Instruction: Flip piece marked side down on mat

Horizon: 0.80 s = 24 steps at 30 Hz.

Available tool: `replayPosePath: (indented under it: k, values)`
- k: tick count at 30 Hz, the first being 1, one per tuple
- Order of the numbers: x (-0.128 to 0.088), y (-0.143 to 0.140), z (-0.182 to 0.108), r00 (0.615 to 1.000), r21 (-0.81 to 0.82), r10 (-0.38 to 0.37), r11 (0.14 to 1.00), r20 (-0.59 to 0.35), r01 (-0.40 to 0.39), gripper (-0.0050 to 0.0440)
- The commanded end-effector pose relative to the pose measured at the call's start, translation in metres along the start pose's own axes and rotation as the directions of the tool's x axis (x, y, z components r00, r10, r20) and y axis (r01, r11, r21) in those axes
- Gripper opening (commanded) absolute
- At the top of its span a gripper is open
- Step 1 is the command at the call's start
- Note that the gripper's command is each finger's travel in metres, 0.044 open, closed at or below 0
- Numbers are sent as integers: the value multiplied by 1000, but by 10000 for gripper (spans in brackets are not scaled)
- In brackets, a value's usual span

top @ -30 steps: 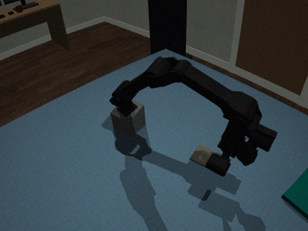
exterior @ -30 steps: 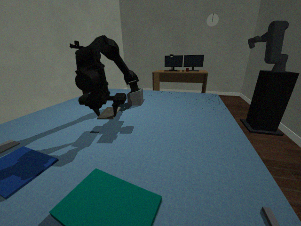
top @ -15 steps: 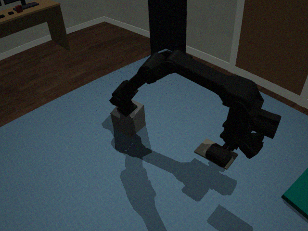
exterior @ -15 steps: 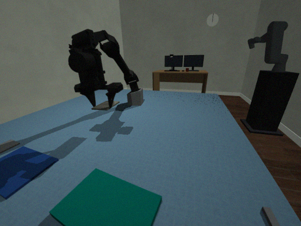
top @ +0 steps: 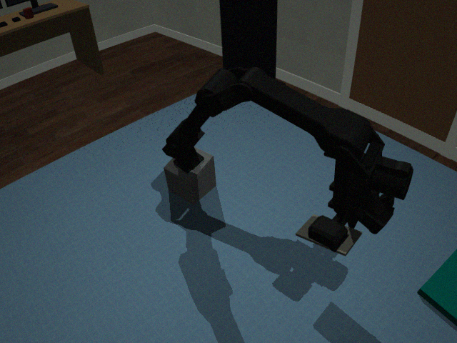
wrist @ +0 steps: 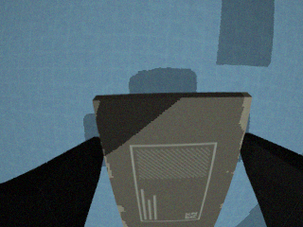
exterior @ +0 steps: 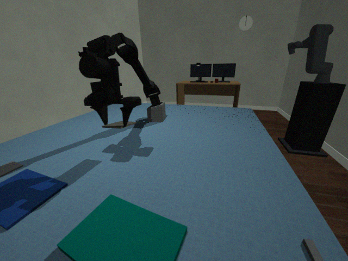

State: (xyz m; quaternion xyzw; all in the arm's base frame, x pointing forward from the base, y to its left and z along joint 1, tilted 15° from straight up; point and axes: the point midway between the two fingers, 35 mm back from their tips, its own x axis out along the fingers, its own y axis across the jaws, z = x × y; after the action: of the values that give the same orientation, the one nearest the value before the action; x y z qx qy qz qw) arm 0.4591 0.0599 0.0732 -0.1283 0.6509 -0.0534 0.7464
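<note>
The piece (top: 305, 230) (exterior: 113, 125) (wrist: 173, 170) is a thin tan card. It lies level between my fingers, with its marked side, a white outlined chart, facing up toward the wrist camera. My gripper (top: 333, 230) (exterior: 115, 121) (wrist: 173, 144) is shut on the piece across its two side edges and holds it a little above the blue mat (top: 92, 239) (exterior: 210, 154) (wrist: 63, 38). Its shadow falls on the mat off to one side. The arm arches over from its grey base block (top: 191, 177) (exterior: 156, 112).
A green pad (top: 443, 288) (exterior: 123, 230) and a blue pad (exterior: 22, 193) lie on the mat away from the piece. Grey strips (exterior: 8, 167) (exterior: 311, 248) lie near the mat's edges. A black pedestal (exterior: 311, 115) (top: 247, 33) stands on the wooden floor beside the mat.
</note>
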Motion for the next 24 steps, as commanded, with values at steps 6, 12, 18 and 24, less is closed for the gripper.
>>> replayPosePath:
  k: [6,12,18,24]
  values:
    - [0,0,8,995,-2,0,1000,102,1,0]
    - [1,0,14,986,-1,0,1000,168,1,0]
    - [7,1,17,982,-1,-1,1000,188,1,0]
    - [8,1,24,964,0,-1,1000,266,1,0]
